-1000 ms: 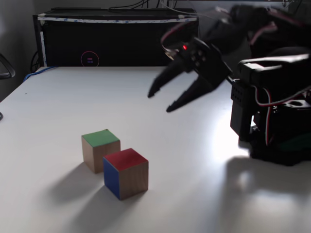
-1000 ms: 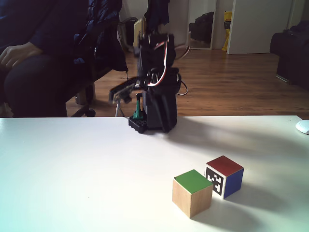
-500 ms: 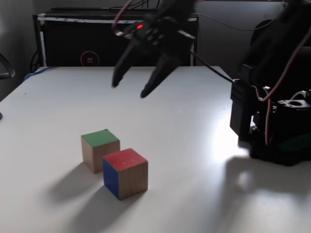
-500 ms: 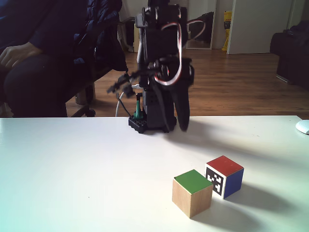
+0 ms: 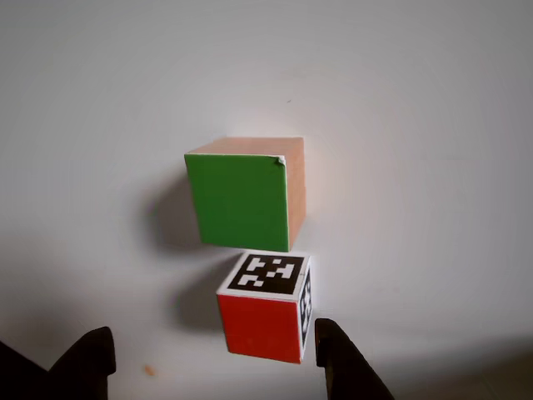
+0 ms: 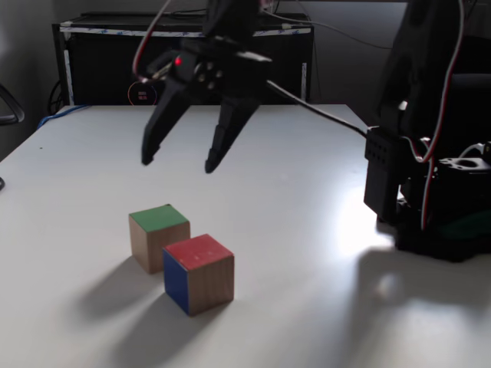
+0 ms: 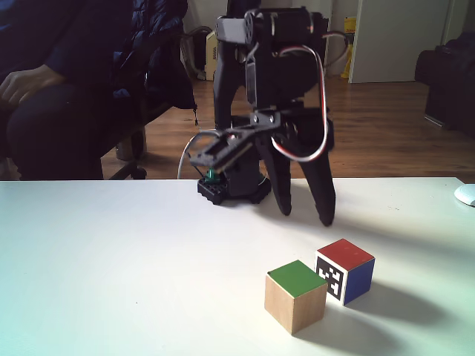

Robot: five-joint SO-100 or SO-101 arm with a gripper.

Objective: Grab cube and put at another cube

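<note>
Gripper (image 6: 175, 162), fingers spread wide and empty, hangs above the white table (image 6: 307, 291) over the green-faced cube (image 6: 157, 237), which sits touching the red-faced marker cube (image 6: 198, 273); in the other view both fingertips are cut off by the lower edge.

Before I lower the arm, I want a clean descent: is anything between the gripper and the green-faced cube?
Nothing visible. The open gripper hangs above the green-faced cube; the red-faced marker cube sits close beside it.

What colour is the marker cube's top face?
Red, clearest in a fixed view: marker cube.
</note>
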